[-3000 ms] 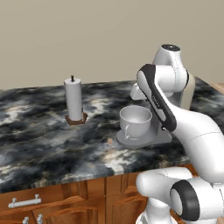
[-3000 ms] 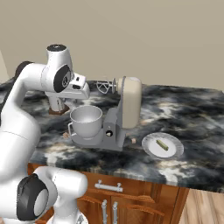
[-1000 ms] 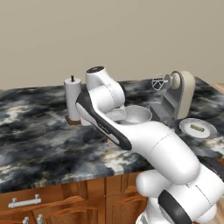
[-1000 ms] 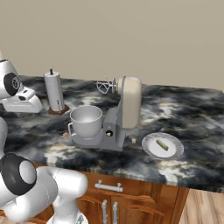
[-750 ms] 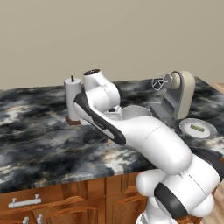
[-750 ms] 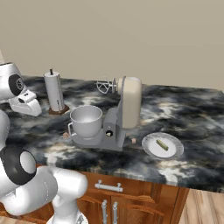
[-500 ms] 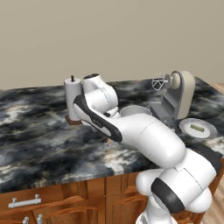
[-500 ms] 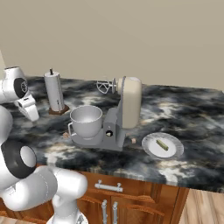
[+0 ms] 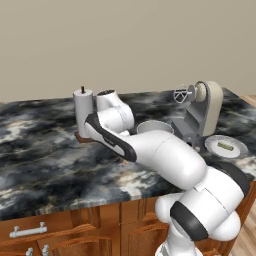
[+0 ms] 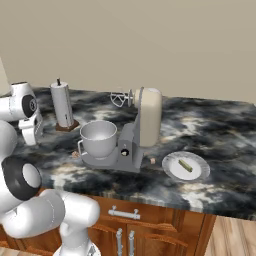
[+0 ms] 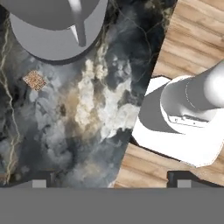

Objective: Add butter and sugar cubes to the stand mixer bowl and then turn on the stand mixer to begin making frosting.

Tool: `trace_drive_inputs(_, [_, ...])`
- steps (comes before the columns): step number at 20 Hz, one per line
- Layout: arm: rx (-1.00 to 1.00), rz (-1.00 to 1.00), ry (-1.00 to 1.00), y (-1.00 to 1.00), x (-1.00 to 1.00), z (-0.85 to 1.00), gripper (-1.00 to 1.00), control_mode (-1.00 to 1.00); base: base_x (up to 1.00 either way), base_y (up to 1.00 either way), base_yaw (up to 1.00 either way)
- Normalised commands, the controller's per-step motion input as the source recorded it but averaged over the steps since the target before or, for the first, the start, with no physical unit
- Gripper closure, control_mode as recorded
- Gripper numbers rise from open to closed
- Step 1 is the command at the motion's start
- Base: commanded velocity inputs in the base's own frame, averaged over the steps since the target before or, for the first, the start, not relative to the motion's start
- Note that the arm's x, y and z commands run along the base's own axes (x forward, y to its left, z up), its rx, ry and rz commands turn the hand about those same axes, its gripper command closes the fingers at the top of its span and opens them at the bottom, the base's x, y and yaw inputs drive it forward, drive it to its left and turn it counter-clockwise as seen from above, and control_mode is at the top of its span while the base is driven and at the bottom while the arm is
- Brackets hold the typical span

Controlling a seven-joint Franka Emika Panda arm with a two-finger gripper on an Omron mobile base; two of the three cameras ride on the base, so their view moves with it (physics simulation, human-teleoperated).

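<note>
Swung leftward and lowered since before, white arm (image 10: 22, 112), jaws spread wide, nothing held, tan sugar cube (image 11: 34, 80) lying on marbled bench (image 11: 65, 131) near rounded grey bowl (image 10: 98, 137), yellowish butter (image 10: 185, 165) on round plate (image 10: 172, 167).

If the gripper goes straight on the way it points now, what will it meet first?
Probably the bare marble counter, near its front edge. The open gripper looks down on it; the sugar cube lies off to one side.
</note>
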Motion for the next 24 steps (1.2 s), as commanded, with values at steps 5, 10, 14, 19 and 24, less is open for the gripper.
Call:
trace_drive_inputs(5, [-0.10,-0.31,-0.08,-0.02,0.10,0.00,-1.00,-1.00,0.00,0.00,0.00])
trace_drive_inputs(10, [-0.08,-0.21,0.00,-0.13,0.11,-0.02,-1.00,-1.00,0.00,0.00,0.00])
trace_drive_inputs(14, [-0.04,-0.16,0.02,-0.12,0.25,-0.01,-1.00,-1.00,0.00,0.00,0.00])
trace_drive_inputs(19, [-0.07,-0.14,0.03,-0.20,0.18,-0.16,-1.00,-1.00,0.00,0.00,0.00])
trace_drive_inputs(24, [-0.11,-0.10,0.00,-0.20,0.09,-0.31,-1.00,-1.00,0.00,0.00,0.00])
